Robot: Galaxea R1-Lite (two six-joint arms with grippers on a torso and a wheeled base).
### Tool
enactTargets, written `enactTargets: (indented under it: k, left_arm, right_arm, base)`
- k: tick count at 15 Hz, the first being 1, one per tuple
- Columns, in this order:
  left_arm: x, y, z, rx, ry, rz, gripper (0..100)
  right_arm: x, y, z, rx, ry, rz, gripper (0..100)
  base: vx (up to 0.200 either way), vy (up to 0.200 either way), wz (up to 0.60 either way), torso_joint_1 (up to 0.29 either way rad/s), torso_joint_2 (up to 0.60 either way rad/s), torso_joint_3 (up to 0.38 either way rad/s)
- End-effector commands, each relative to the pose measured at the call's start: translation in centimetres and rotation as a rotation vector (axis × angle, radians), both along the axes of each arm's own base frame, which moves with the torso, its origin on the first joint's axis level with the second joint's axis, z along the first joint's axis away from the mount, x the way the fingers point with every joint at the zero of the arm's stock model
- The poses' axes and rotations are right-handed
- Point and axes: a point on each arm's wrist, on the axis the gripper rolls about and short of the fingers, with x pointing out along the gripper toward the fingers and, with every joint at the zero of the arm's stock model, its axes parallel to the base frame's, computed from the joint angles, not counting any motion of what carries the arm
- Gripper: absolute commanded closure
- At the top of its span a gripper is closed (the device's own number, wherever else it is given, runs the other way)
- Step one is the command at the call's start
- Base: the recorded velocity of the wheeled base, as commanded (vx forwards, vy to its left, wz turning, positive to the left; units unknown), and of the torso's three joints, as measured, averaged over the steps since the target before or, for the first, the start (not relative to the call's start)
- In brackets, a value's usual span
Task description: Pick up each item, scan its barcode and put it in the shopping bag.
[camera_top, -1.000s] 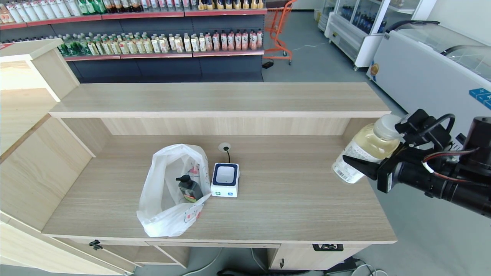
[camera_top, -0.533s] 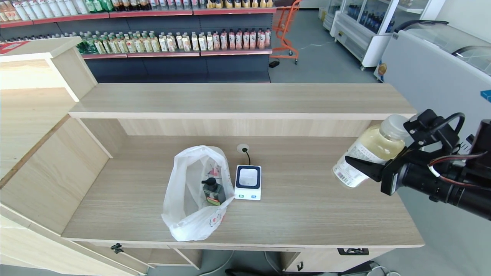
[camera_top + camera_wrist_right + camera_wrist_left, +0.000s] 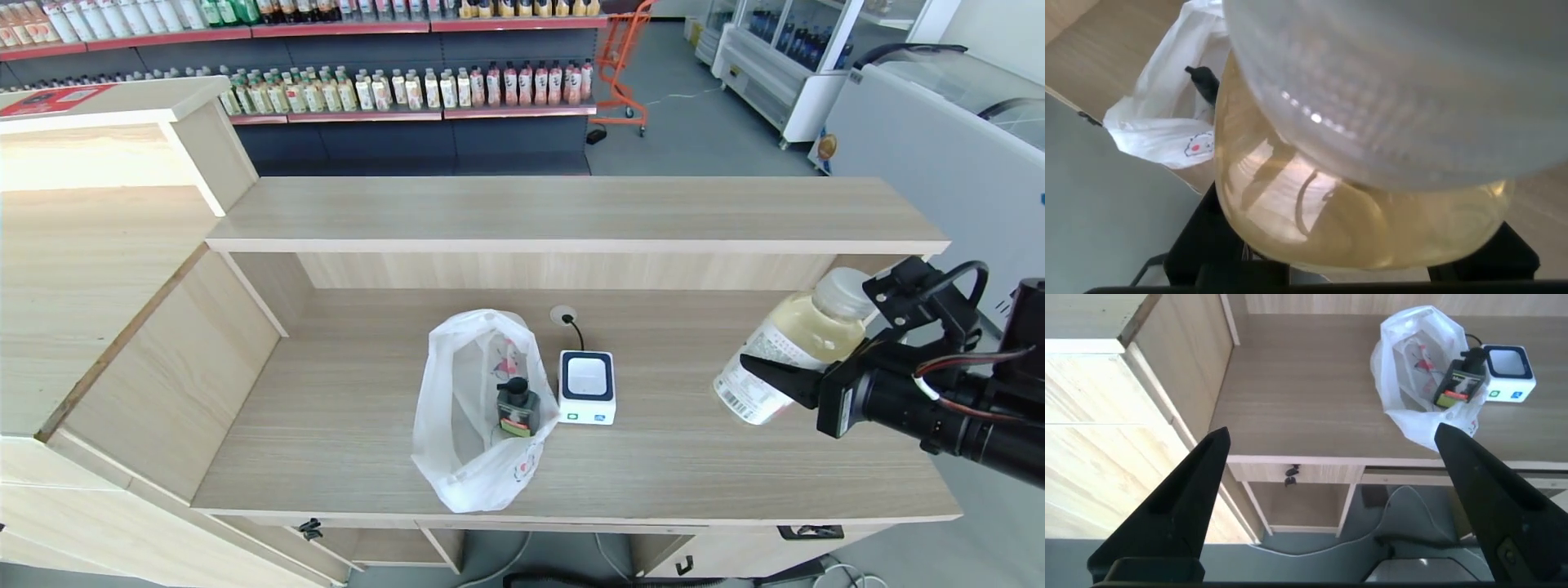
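Head view high, facing down at counter (image 3: 694, 441). Left wrist farther back; right wrist against bottle (image 3: 1355, 229). All share bag (image 3: 447, 392).

Bench (image 3: 694, 457): pale wood-grain laminate, matt, smooth. Shopping bag (image 3: 441, 433) beside the scanner (image 3: 586, 386): thin translucent white plastic, crinkled. Scanner: smooth white plastic, glossy window. Bottle (image 3: 788, 347): clear glossy plastic, ribbed cap, printed label.

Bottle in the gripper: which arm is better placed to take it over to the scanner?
Right, probably. The right gripper grips the bottle over the right end of the counter, so it need only carry it leftward to the scanner. The left gripper hangs open and empty off the counter's front.
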Motion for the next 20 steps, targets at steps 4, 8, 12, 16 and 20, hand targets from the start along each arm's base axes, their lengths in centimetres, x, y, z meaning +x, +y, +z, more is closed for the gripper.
enactTargets:
  k: [4,8,12,16,20]
  left_arm:
    - [0.0,0.0,0.0,0.000,0.000,-0.001,0]
    - [0.0,0.0,0.0,-0.002,0.001,0.000,0]
    - [0.0,0.0,0.0,-0.008,0.001,0.000,0]
    - [0.0,0.0,0.0,-0.008,0.001,0.000,0]
    - [0.0,0.0,0.0,-0.008,0.001,0.000,0]
  right_arm:
    - [-0.7,-0.6,-1.6,-0.010,0.061,-0.019,100]
    - [-0.7,-0.7,-2.5,-0.018,0.100,-0.021,100]
    - [1.2,-0.7,-3.8,-0.030,0.153,-0.037,100]
    - [3.6,-0.3,-5.3,-0.148,0.145,-0.004,100]
    - [8.3,0.1,-7.4,-0.308,-0.049,0.095,100]
  base:
    - [0.000,0.000,0.00,0.000,0.00,0.000]
    - [0.200,0.000,0.00,-0.007,0.00,0.006]
    - [0.100,0.000,0.00,0.007,0.00,0.000]
    - [0.000,0.000,0.00,0.000,0.00,0.000]
    - [0.000,0.000,0.00,0.000,0.00,0.000]
